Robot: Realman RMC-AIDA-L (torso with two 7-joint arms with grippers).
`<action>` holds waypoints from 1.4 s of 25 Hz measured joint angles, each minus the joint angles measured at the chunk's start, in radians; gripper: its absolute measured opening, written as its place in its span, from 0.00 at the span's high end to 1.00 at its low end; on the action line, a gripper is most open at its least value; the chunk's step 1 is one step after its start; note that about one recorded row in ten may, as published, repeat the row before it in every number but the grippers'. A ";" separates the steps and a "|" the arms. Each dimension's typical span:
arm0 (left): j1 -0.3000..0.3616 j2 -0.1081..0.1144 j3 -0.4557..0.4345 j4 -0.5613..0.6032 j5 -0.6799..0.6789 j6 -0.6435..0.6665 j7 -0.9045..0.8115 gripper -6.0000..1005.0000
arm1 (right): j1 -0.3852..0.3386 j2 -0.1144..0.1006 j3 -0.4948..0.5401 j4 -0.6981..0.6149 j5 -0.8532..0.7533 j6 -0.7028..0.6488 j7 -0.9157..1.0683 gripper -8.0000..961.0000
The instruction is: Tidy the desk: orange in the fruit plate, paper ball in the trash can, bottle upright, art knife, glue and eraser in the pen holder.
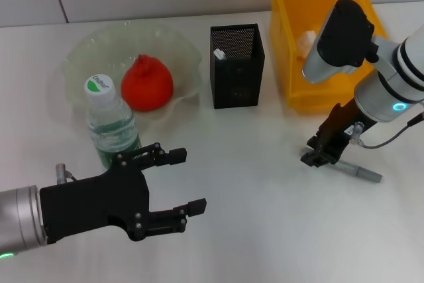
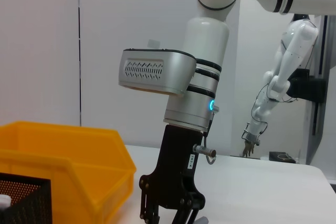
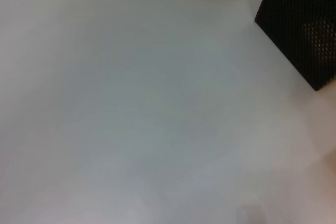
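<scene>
— Right side?
— Reaching down with the right hand [image 1: 322,157] to the white table [image 1: 265,190], just beside a grey pen-like tool [image 1: 361,171] lying flat there. Fingertips almost touching its near end; the hand is partly open. In the left wrist view, showing as a black hand [image 2: 170,211] under a white arm, beside the trash can [image 2: 63,166].
— And the left?
— Hovering low at the near edge, left hand [image 1: 182,183] spread wide and released — grasping nothing. Standing upright just behind it: the bottle [image 1: 111,124], cap up.
— The rest?
— Sitting in the fruit plate [image 1: 169,48]: the orange [image 1: 146,83]. Lying inside the yellow trash can [image 1: 291,44] at the far right: the paper ball [image 1: 307,42]. Standing between plate and can: the pen holder [image 1: 236,66], something small and white poking up inside. In the right wrist view, showing only bare table and a corner of the pen holder [image 3: 304,30].
</scene>
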 joint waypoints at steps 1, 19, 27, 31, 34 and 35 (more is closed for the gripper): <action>0.000 0.000 0.000 0.000 0.000 0.001 0.000 0.20 | 0.000 0.000 0.000 0.001 0.000 0.000 0.000 0.65; 0.002 0.000 0.000 0.000 0.000 0.006 0.000 0.20 | -0.001 0.000 -0.036 0.028 0.000 0.033 0.000 0.66; 0.001 0.000 0.000 0.000 0.000 0.006 0.000 0.20 | -0.001 0.000 -0.037 0.027 -0.001 0.043 0.004 0.73; 0.001 0.000 0.000 0.000 0.000 0.006 0.000 0.20 | -0.003 0.000 -0.035 0.020 -0.001 0.046 0.004 0.80; 0.001 0.000 0.000 0.000 0.000 0.006 0.000 0.20 | -0.004 0.000 -0.028 0.014 -0.001 0.044 0.005 0.84; 0.001 0.000 0.000 0.000 0.000 0.006 0.000 0.20 | -0.004 0.000 -0.028 0.014 -0.001 0.044 0.005 0.84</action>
